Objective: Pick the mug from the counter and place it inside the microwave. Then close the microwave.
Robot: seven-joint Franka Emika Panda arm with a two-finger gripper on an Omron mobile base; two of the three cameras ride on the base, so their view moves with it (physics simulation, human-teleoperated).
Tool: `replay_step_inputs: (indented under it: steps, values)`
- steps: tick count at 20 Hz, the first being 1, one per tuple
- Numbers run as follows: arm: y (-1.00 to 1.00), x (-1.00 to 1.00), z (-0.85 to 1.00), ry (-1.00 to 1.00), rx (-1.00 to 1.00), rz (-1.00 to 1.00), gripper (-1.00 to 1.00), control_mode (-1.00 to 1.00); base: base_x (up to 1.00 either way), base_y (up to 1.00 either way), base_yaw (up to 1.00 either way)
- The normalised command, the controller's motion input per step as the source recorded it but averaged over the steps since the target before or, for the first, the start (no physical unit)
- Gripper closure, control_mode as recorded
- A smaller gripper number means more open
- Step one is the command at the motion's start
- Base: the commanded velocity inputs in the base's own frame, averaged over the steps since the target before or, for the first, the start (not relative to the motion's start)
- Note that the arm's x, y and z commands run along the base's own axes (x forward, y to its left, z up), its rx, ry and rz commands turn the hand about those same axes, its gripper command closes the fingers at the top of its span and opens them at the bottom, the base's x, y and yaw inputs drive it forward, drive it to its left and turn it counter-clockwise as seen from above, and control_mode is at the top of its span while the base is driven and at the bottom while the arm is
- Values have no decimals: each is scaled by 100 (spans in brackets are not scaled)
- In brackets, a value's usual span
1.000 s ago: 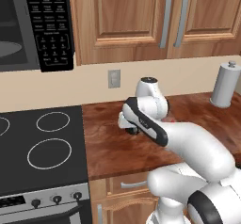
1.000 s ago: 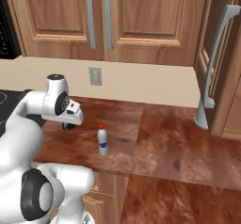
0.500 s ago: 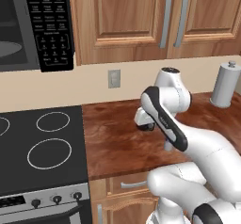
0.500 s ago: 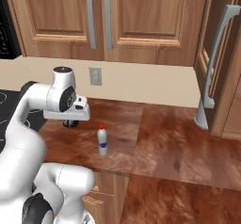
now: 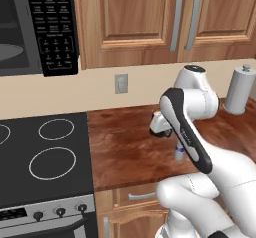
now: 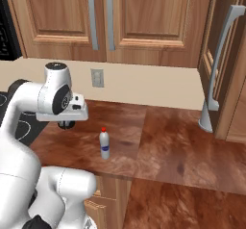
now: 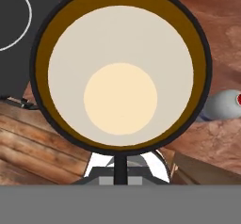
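- Overhead, wooden wall cabinets [image 5: 150, 17] run along the top of the left base view, with the microwave [image 5: 37, 29] mounted beside them, its door swung out of sight and the button panel [image 5: 54, 29] facing forward.
- Below it sits the black stovetop [image 5: 42, 159] with white ring burners, flush against the reddish-brown worktop [image 6: 163, 146].
- Above the worktop, the white arm [image 5: 187, 132] bends over, and its hand hangs clear of the surface.
- A grey cylindrical canister [image 5: 240, 89] stands at the back of the worktop by the wall.
- The jaws are closed on the mug [image 7: 120, 72]; in the hand view its round open mouth, dark rim and pale cream floor look straight at the camera, lifted off the worktop.
- A slim white bottle [image 6: 104, 144] with a red cap stands upright on the worktop, near the front edge, beside and below the raised hand.
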Motion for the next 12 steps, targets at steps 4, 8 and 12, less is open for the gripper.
replay_step_inputs:
  steps: [4,8,12]
  values:
    - [-8,-33,23,-8,0,0,100,-100,0,0,0]
    - [-19,-27,14,-7,0,0,100,-100,0,0,0]
    - [-20,-12,13,-6,0,-1,100,-100,0,0,0]
